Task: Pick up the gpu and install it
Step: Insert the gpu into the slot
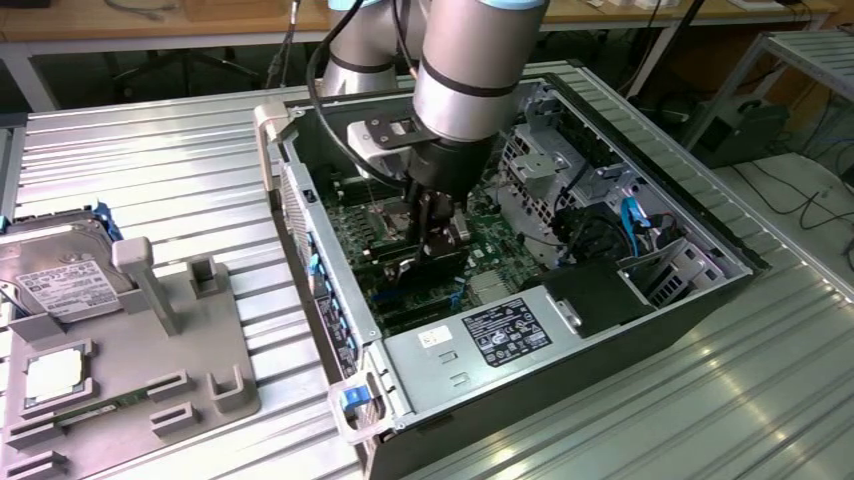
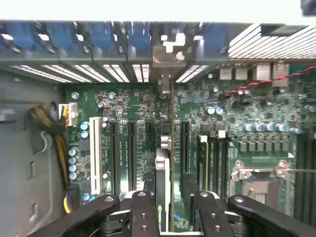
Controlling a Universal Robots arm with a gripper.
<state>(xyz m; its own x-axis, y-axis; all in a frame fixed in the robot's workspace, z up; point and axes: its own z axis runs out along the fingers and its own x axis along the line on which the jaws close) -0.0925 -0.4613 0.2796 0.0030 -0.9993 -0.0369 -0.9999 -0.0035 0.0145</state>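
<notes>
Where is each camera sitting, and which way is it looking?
Exterior view: sits off the arm, above and to one side, looking down at the open computer case on the metal table; the arm and gripper show.
Wrist view: sits on the wrist, looking along the gripper into the case at the motherboard; the gripper's fingers show, open around the gpu, seen edge-on.
Both share the gripper, gpu and motherboard.
</notes>
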